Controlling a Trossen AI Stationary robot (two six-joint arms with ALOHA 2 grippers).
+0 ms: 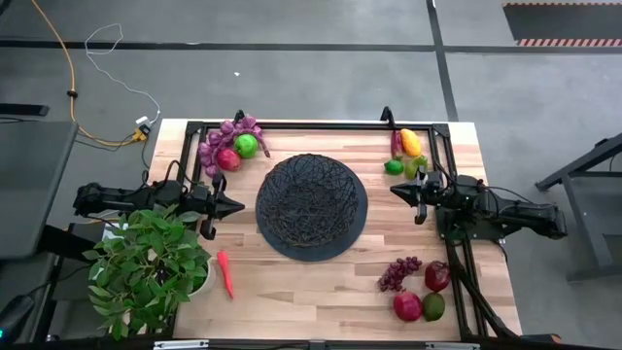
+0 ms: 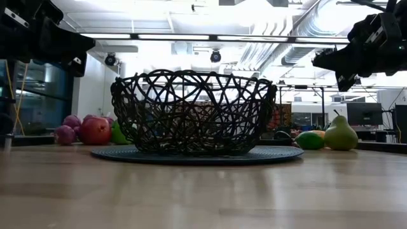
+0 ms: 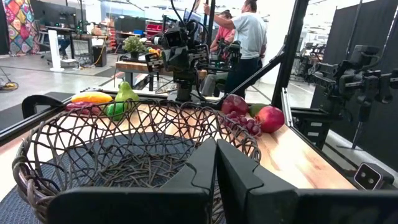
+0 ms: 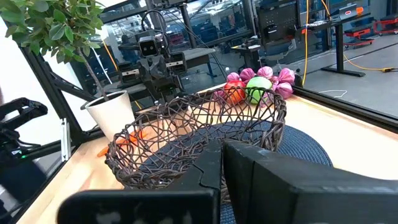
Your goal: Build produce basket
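Note:
The black woven basket point(image 1: 311, 206) stands on a dark round mat in the middle of the table, with nothing in it. Produce lies in groups: a string of purple bulbs, a red and a green fruit point(image 1: 233, 148) at the far left; a mango point(image 1: 411, 142), lime and pear at the far right; grapes point(image 1: 398, 272) and round fruits point(image 1: 424, 303) at the near right. A red pepper point(image 1: 225, 273) lies at the near left. My left gripper point(image 1: 236, 206) hovers shut left of the basket. My right gripper point(image 1: 397, 192) hovers shut to the basket's right. Both point level at the basket.
A leafy potted plant point(image 1: 146, 267) in a white pot stands at the near left, under my left arm. A black metal frame point(image 1: 321, 124) runs along the table's far edge and sides. Bare wood lies between the basket and the near edge. People stand in the room beyond.

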